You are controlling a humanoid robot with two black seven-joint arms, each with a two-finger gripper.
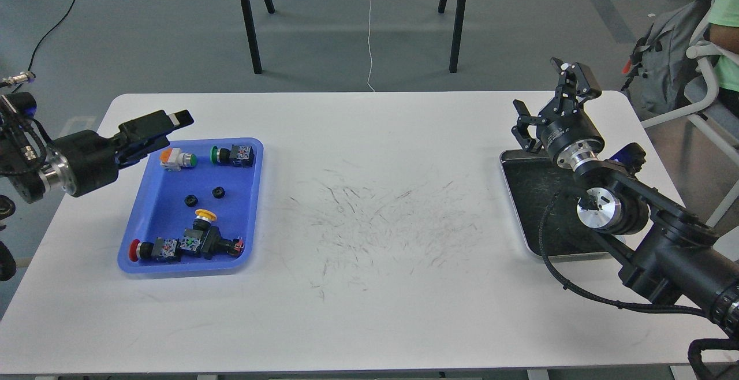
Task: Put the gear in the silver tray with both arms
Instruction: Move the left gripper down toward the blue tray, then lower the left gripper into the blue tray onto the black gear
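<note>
While scratched inside, shiny silver tray has rounded corners.

You have open table between the blue tray and the silver tray. Push-buttons crowd the blue tray's near and far ends. Your right arm hangs over the silver tray's right half.
</note>
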